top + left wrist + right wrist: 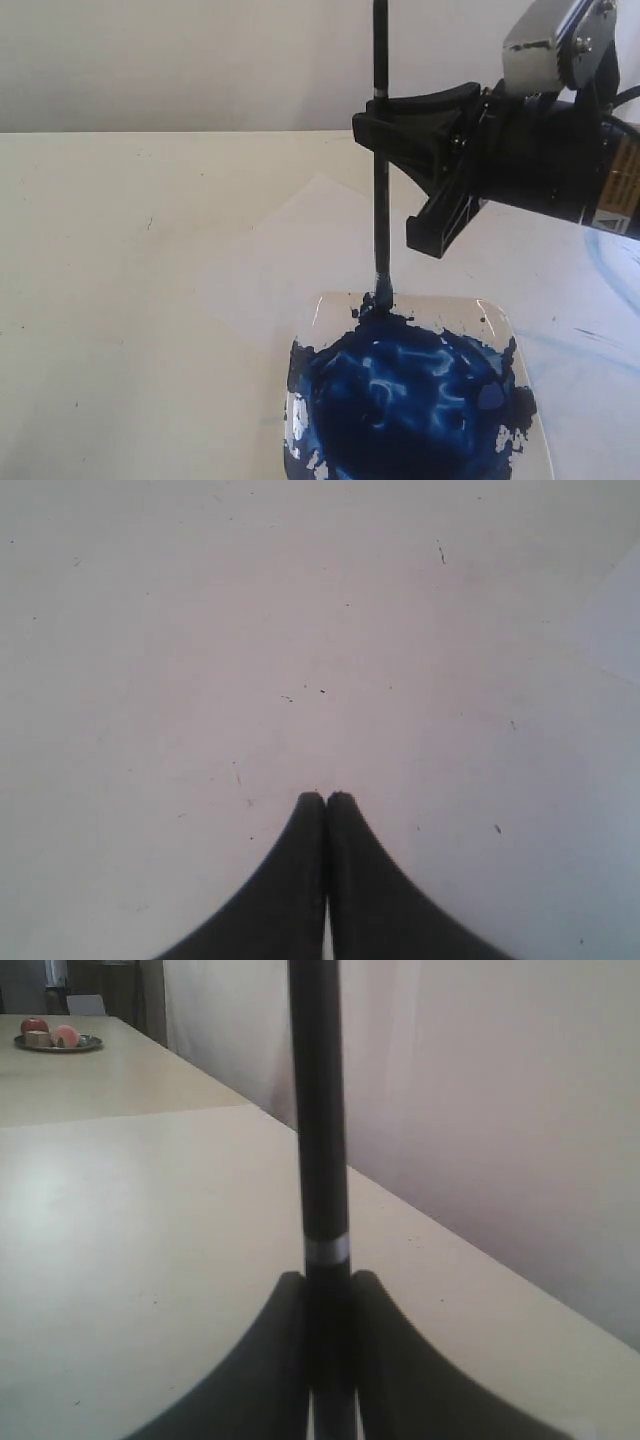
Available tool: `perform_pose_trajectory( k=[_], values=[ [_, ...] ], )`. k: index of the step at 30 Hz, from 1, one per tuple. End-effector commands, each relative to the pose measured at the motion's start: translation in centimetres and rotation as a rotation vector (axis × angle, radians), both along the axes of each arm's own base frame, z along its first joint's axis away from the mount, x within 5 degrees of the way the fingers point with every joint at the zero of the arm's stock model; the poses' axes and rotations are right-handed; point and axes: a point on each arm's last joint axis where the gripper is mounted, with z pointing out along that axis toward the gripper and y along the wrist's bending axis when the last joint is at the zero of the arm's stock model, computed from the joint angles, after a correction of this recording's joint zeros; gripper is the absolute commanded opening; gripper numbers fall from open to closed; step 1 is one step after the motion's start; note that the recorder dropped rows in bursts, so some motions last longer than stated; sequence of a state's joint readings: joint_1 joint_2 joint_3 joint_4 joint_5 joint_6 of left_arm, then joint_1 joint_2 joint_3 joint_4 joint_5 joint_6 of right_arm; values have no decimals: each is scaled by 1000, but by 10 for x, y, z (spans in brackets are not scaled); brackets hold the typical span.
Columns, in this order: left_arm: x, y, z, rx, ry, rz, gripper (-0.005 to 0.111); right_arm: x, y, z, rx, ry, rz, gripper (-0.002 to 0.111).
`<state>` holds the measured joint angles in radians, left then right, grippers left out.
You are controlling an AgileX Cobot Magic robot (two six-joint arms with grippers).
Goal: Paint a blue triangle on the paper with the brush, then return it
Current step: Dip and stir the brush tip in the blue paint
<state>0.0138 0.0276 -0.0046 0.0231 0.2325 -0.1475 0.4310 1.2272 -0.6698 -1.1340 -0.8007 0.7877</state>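
paint dish: white square dish (528,400) near the front of the cream table (150,300), pretty much flooded with dark blue paint (400,400), lighter swirls through the middle, blobs creeping out over the edges

brush: black-handled brush (381,200) standing basically upright, bristle tip down in the paint right at the far rim of the dish

right gripper: right gripper (385,120) comes in from the right side, fingers clamped on the brush handle well above the tip; the wrist view shows the handle pinched between the two black fingers (280,1360) with a thin silver band just above them

left gripper: left gripper (326,800) has its fingers pressed together, nothing between them, hanging over bare table

paper: white sheet (330,240) lying flat just behind the dish, only a touch brighter than the table; can't see any strokes on the visible part

stray marks: faint pale-blue smears (600,260) on the surface off to the right

other container: small plate (58,1042) with a couple of round fruit-looking things on a far table in the right wrist view, too small to say more
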Motion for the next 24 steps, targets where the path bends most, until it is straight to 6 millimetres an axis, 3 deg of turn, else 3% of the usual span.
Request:
perform_pose_trajectory(
  k=[1, 7, 15, 24],
  values=[
    [0, 0, -2, -6, 10, 4, 0, -2, -10, -8, 30, -50, 27, 0],
    [0, 0, -2, -6, 10, 4, 0, -3, -37, -22, 158, 44, -9, 0],
    [0, 0, -2, -6, 10, 4, 0, -20, -40, -40, 233, 191, 55, 0],
    [0, 0, -2, -6, 10, 4, 0, -16, -42, -54, 176, 303, -29, 0]
  ],
)
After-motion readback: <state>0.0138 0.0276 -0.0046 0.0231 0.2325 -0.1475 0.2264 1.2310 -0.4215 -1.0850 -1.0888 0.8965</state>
